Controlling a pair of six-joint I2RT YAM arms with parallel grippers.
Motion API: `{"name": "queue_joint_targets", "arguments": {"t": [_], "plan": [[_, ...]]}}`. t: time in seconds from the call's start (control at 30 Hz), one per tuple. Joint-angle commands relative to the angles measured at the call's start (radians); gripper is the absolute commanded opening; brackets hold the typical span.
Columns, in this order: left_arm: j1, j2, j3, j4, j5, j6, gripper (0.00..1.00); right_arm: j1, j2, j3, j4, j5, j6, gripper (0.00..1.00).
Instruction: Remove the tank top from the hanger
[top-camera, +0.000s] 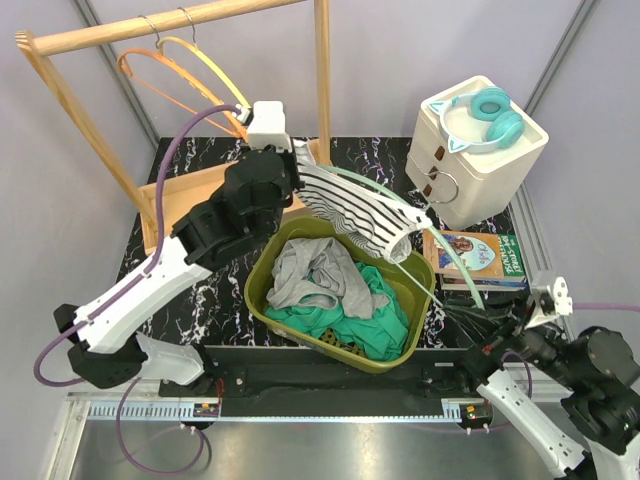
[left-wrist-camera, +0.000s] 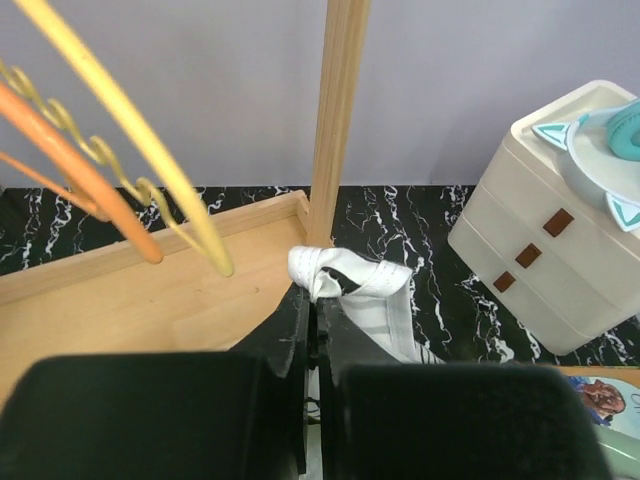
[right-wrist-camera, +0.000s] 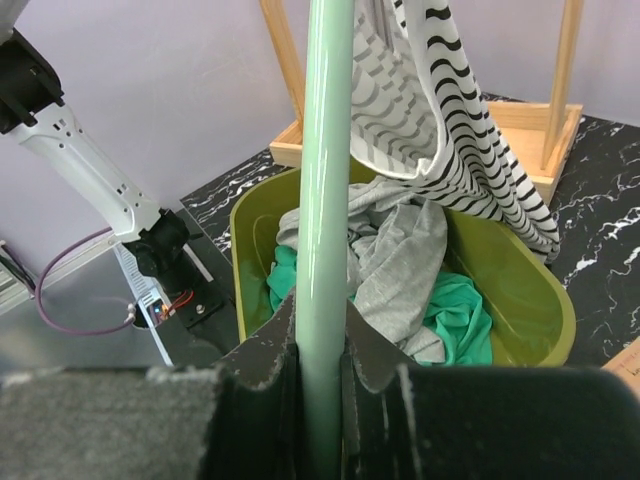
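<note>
two robot arms work over a black marbled table (top-camera: 195, 305). the left gripper (left-wrist-camera: 312, 308) is closed tight, its jaws pinching a bunched white strap of the striped tank top (top-camera: 360, 215), just in front of the upright post of a wooden rack (top-camera: 150, 28). the right gripper (right-wrist-camera: 322, 345) is clamped around one end of a pale green hanger (right-wrist-camera: 325, 150), which reaches up and away from it toward the left arm. the tank top, white with black stripes, is draped on the far part of that hanger, between the two grippers, and sags above an olive green basket (top-camera: 258, 290). inside the basket lie a crumpled grey garment (top-camera: 312, 270) and a teal garment (top-camera: 365, 322). an orange hanger (left-wrist-camera: 100, 197) and a yellow hanger (left-wrist-camera: 150, 168) hang from the rack's top rail, beside the left arm. to the right of the rack stands a cream drawer unit (top-camera: 470, 180) with teal cat-ear headphones (top-camera: 495, 115) resting on top, and a book (top-camera: 485, 262) lies flat on the table in front of it.
</note>
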Motion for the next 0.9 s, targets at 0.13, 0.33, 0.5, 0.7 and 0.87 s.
{"name": "queue_joint_targets", "arguments": {"t": [0.13, 0.33, 0.5, 0.7, 0.87], "plan": [[0.017, -0.081, -0.108, 0.014, 0.040, -0.079, 0.00, -0.001, -0.101, 0.054, 0.123, 0.102, -0.012, 0.00], [0.017, -0.109, -0.154, -0.022, 0.149, -0.144, 0.00, -0.001, -0.109, -0.004, 0.256, 0.117, 0.022, 0.00], [0.017, -0.158, -0.206, -0.038, 0.293, -0.185, 0.00, -0.001, -0.016, -0.005, 0.333, 0.121, 0.034, 0.00], [0.017, -0.262, -0.306, -0.041, 0.467, -0.195, 0.19, -0.001, 0.115, -0.059, 0.477, 0.076, 0.050, 0.00], [0.017, -0.390, -0.366, -0.023, 0.737, -0.172, 0.61, -0.001, 0.165, -0.094, 0.560, 0.035, 0.070, 0.00]]}}
